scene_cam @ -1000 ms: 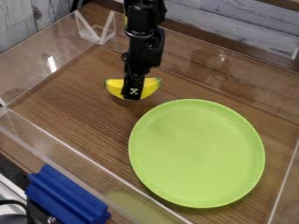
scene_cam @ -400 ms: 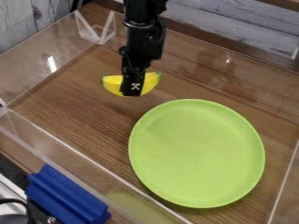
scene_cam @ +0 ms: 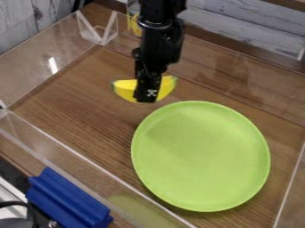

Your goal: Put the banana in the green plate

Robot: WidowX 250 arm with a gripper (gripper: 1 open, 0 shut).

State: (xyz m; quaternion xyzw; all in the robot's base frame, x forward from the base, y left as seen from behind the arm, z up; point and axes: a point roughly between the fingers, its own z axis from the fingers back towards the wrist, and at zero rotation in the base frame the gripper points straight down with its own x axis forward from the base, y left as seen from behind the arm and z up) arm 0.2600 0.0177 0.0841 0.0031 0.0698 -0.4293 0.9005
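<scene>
The small yellow banana hangs a little above the wooden table, just past the far-left rim of the green plate. My black gripper comes down from above and is shut on the banana at its middle; yellow ends stick out on both sides of the fingers. The lime-green plate lies flat at the centre-right with nothing on it.
Clear acrylic walls ring the wooden table. A blue block lies outside the wall at the lower left. A clear stand sits at the back left.
The gripper with the banana has risen off the table and shifted right, toward the plate. The banana's shadow on the wood has separated from it.
</scene>
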